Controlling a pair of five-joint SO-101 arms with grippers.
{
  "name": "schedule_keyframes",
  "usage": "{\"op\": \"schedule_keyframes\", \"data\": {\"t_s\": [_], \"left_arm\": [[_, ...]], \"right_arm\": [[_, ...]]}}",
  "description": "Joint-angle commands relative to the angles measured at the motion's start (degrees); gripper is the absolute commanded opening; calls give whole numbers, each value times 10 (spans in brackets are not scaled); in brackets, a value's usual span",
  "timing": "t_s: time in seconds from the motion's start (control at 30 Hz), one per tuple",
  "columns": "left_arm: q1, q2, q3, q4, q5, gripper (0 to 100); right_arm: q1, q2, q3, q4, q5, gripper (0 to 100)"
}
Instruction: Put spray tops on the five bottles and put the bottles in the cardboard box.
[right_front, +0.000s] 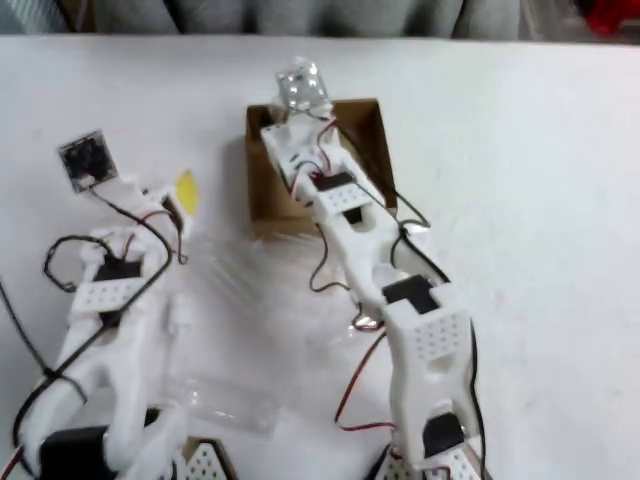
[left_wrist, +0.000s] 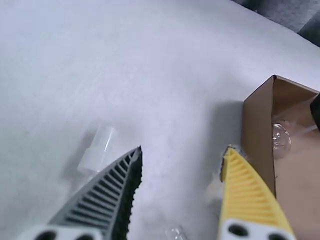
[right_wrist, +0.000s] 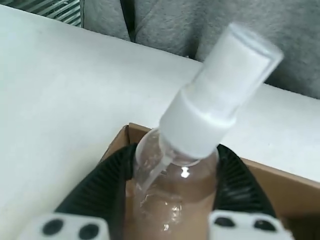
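White table (right_front: 540, 200), cardboard box (right_front: 268, 195) on it, and your two arms working over them.

Your right gripper (right_wrist: 175, 175) hangs directly over the box, clenched on a clear bottle (right_wrist: 172, 200). The bottle sits between both dark fingers with its neck tilted up and away from the wrist, and a white spray top (right_wrist: 220, 95) is already fitted on it. The box's far edge lies just beyond those fingertips. Your left gripper (left_wrist: 183, 150) is released, its jaws spread wide above bare table and holding nothing. A loose spray top (left_wrist: 97, 149) lies on its side on the table just outside the grey finger (left_wrist: 107, 195). The box stands past the yellow finger (left_wrist: 247, 190), near its tip, with a second bottle (left_wrist: 280, 140) showing clear inside.
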Motion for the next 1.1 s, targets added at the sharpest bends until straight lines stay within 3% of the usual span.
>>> {"op": "schedule_keyframes", "data": {"t_s": [0.0, 0.1, 0.2, 0.43, 1.07], "left_arm": [[-7, -23, -5, -18, -6, 250], [-7, -23, -5, -18, -6, 250], [-7, -23, -5, -18, -6, 250], [-7, -23, -4, -18, -6, 251], [-7, -23, -4, -18, -6, 251]], "right_arm": [[-15, -39, 4, -4, 33, 134], [-27, -38, 4, -4, 84, 135], [-30, -38, 4, 0, 72, 137], [-42, -39, 3, 29, 73, 314], [-37, -127, 51, 34, 69, 319]]}}
